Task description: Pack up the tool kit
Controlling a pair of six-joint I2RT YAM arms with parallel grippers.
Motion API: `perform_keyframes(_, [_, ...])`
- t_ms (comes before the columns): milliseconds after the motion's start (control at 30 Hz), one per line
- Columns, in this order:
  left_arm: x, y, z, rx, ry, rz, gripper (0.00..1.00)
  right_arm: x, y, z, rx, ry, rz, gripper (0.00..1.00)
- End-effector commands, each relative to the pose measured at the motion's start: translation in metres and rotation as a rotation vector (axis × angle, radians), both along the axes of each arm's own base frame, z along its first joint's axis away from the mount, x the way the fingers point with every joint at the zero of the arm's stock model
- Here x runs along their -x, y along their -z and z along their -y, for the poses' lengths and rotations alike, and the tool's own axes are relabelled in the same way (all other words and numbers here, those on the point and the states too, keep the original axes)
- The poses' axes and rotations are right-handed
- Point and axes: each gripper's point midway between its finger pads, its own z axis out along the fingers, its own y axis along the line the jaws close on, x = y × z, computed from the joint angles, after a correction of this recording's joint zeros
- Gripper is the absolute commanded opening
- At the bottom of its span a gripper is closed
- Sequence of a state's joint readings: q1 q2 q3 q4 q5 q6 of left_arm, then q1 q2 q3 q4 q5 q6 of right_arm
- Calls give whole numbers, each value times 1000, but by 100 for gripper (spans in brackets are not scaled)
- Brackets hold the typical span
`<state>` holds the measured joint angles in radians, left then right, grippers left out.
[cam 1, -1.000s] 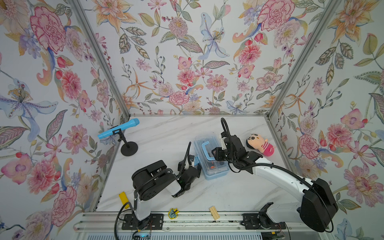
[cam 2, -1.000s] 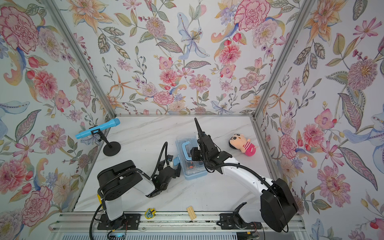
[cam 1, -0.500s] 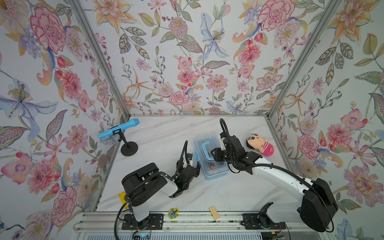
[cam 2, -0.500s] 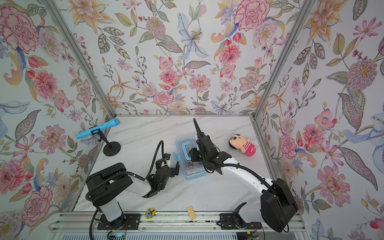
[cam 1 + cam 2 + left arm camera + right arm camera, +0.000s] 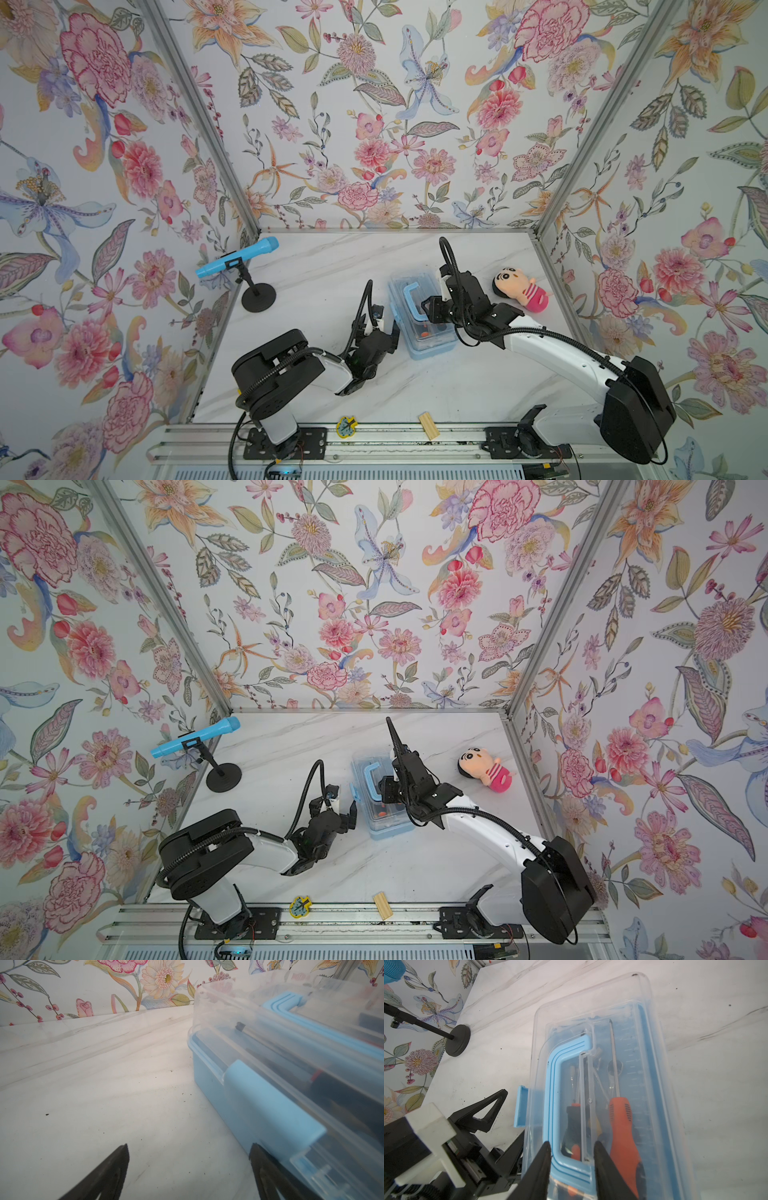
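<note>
Toolbox of pale blue plastic with a transparent lid (image 5: pixel 430 343) lies on the white marble-pattern table (image 5: pixel 324 266), a little right of the middle. Its lid is down and the tools show through it. The right gripper (image 5: pixel 572 1146) is directly above it. Its black fingers are narrowed on both sides of one corner of the pale blue carry handle (image 5: pixel 552 1088), very close to it, but I cannot tell if they really pinch it. The left gripper (image 5: pixel 189 1147) is spread wide and low over the table, with one finger against the blue side wall, just beside the pale blue latch flap (image 5: pixel 270 1103), which seems to stand out unclipped. I judge the box rather heavy for its size, because an orange-handled screwdriver (image 5: pixel 623 1126) and other steel tools lie loose inside and can slide when it tilts. The lid looks thin and smooth, so it probably bends and slips under a finger. The handle or the stiffer blue base is the better place to take hold, and the latch needs only a fingertip push. Open table lies in front of the box, and also between it and the black round stand with a blue microphone (image 5: pixel 258 296), which is well apart. The soft doll in a pink striped shirt (image 5: pixel 521 286) is near, just beyond the right arm.
</note>
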<state>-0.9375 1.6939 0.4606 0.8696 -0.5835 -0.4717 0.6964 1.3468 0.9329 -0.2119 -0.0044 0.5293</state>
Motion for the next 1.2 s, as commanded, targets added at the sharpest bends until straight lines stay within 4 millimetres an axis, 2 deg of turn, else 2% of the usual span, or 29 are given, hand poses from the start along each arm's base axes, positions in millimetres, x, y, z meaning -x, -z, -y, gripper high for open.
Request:
perform_keyframes(0, [-2,-10,-2,41,-15,4,94,1,0,-3,-8,-1,-4,36])
perform_keyframes(433, [3,-21,15,179,35,-56,85,9,9,-6,-14,-24,-34,35])
perform_keyframes(867, [-1,-29,16,208,21,-68,82,14,15,-7,-28,-33,-50,35])
perform_keyframes(933, [-1,-43,16,246,22,-48,82,14,15,-8,-30,-32,-51,34])
perform_keyframes(1167, [-1,-52,13,264,18,-37,82,15,16,-9,-30,-36,-52,34])
